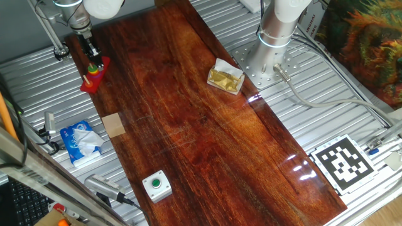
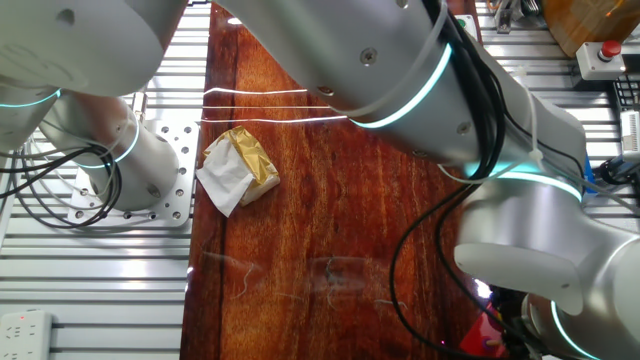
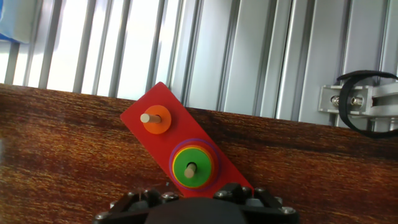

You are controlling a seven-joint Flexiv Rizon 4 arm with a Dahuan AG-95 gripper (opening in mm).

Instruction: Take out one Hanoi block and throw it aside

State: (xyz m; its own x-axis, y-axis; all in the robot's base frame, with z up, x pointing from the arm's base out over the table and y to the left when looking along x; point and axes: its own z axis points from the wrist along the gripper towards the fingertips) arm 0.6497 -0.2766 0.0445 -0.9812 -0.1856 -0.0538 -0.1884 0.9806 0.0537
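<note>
The Hanoi toy has a red base (image 1: pixel 94 80) at the far left edge of the wooden board. In the hand view the base (image 3: pixel 149 134) lies diagonally. The green Hanoi block (image 3: pixel 190 168) sits on top of the ring stack on one peg, with yellow and purple rims showing under it. An orange ring (image 3: pixel 156 118) sits alone on another peg. My gripper (image 1: pixel 93 55) hangs just above the stack. Its dark body (image 3: pixel 194 211) fills the bottom edge of the hand view. The jaws stand about half open.
A gold pack with white tissue sticking out lies by the board's edge, also in the other fixed view (image 2: pixel 240 165). A small wooden block (image 1: pixel 114 124), a blue tissue pack (image 1: pixel 81 141) and a green button box (image 1: pixel 156 185) sit along the left side. A black clamp (image 3: pixel 367 102) lies beyond the board edge.
</note>
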